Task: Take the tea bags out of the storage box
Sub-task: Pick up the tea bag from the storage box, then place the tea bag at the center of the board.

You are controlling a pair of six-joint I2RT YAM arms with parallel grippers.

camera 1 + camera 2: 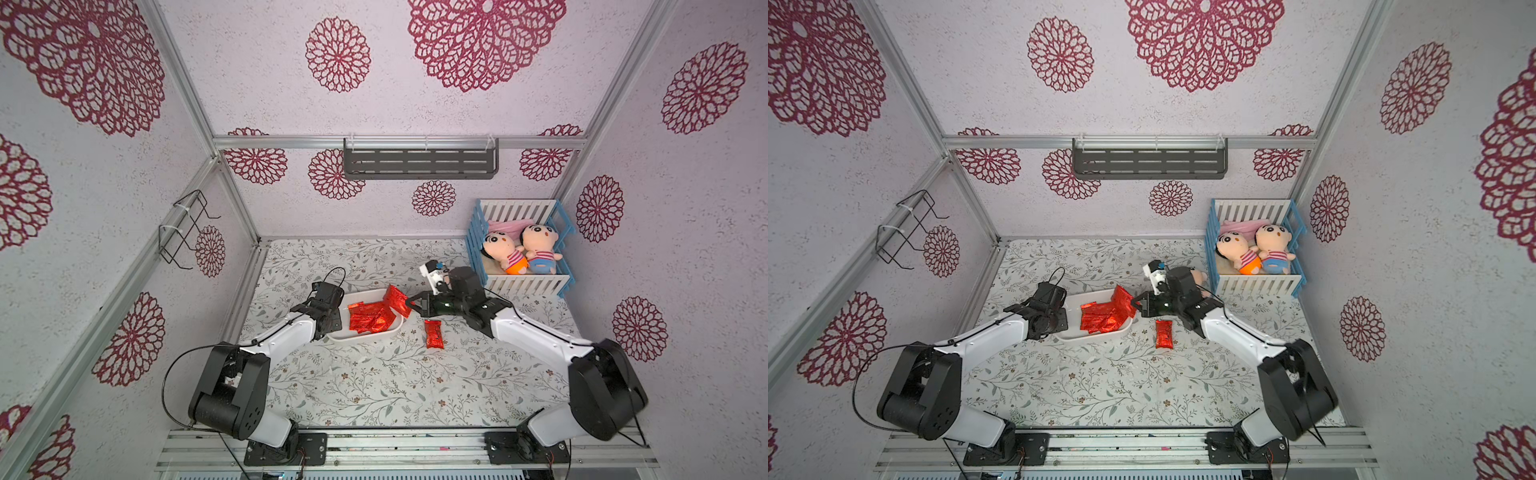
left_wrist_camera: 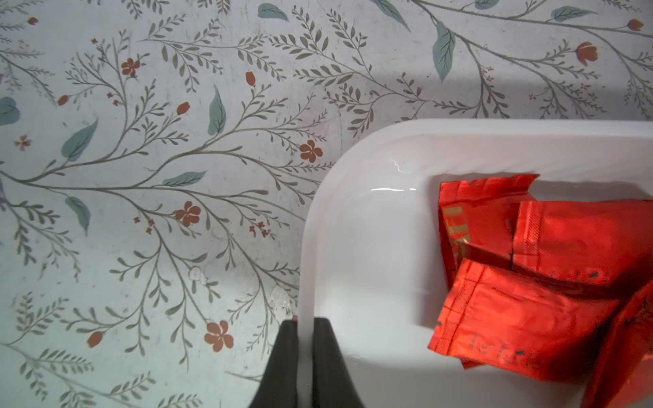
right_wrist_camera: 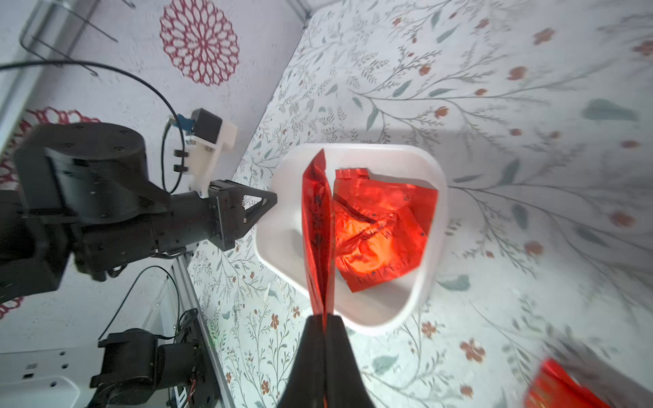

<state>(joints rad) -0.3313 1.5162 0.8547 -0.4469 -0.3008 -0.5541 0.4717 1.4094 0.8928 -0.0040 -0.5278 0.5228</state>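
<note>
**Top and wrist views of the counter (image 1: pixel 374 386).** The counter is a matte sheet printed with grey-green sprigs and small rust flowers.

- **Box:** The storage box (image 1: pixel 365 340) is a shallow tub of smooth, glossy white plastic with rounded corners. Its long axis runs roughly 9 to 3 o'clock in both top views.
- **Contents:** Inside it I see several tea bags (image 1: pixel 370 319), flat rectangular sachets of crinkled, shiny red foil with crimped end seals. They overlap at mixed angles toward the 3 o'clock half of the box.
- **Right arm:** My right gripper (image 1: pixel 409 306) has its jaws pressed together on one end of a lifted tea bag (image 1: pixel 397 300). This sachet stands on edge over the box's 2 o'clock corner, with its long axis about 11 to 5 o'clock.
- **On the counter:** A loose tea bag (image 1: pixel 434 333) lies flat at 4 o'clock from the box, near it, with its long axis close to 12 to 6.
- **Left arm:** My left gripper (image 2: pixel 305 323) pinches the box's wall at its 9 o'clock end, one jaw inside and one outside.
</note>
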